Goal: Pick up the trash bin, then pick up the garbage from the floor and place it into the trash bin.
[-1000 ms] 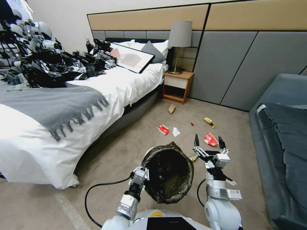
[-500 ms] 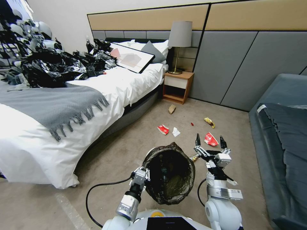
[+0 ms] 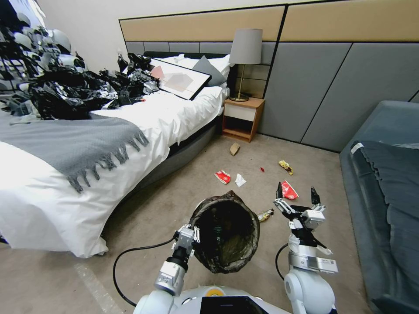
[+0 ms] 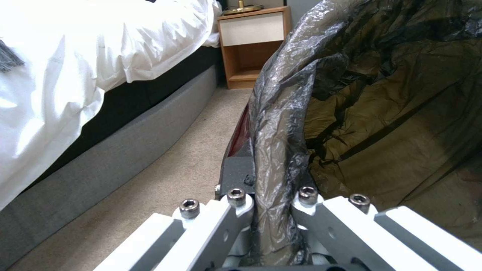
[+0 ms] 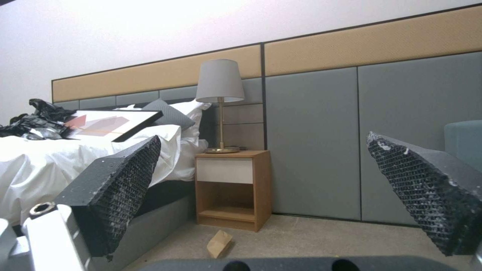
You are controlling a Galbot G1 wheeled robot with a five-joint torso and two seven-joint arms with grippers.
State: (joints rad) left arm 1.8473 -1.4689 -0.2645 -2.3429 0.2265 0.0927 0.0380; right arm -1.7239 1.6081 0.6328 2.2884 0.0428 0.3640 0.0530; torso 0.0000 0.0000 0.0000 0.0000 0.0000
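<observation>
Head view: the left end effector [image 3: 188,237] pinches the rim of the round trash bin with crinkly black bag liner [image 3: 224,237], held above the beige carpet floor [image 3: 144,218]. The right end effector [image 3: 296,195], fingers spread and empty, hovers near a crumpled red-and-white wrapper [image 3: 288,190].

Left wrist view: fingers clamp the liner-covered rim [image 4: 278,158].

Right wrist view: black textured pads [image 5: 123,188] stand wide apart; brown crumpled paper [image 5: 220,243] lies before the wooden nightstand [image 5: 232,188].
</observation>
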